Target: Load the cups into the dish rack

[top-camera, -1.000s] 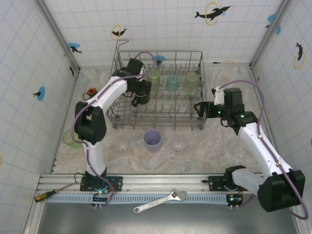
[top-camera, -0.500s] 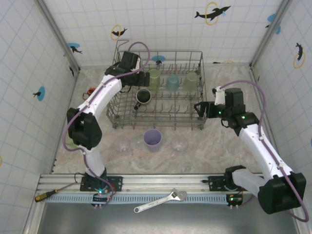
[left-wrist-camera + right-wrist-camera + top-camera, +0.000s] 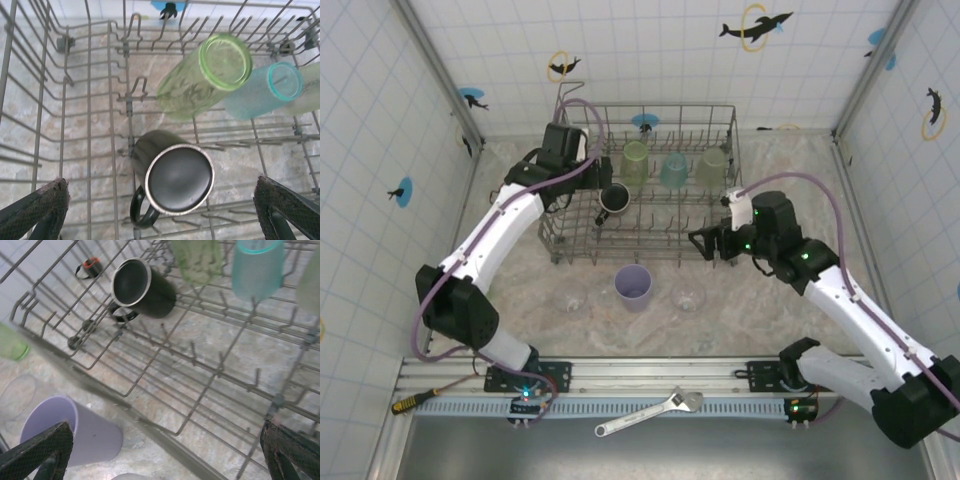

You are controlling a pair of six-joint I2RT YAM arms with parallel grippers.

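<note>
Black cup [image 3: 613, 198] released, right gripper [image 3: 705, 243] apparently leftward

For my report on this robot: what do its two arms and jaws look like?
The left arm and the right arm have white link shells and black joint housings. A lavender cable loops along each. Small green lights glow near the right wrist. The jaws are black with a cross-hatched texture.

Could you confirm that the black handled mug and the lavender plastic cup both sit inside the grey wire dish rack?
Only the black handled mug is inside the grey wire dish rack; the top view shows the lavender plastic cup standing on the table outside it.
</note>
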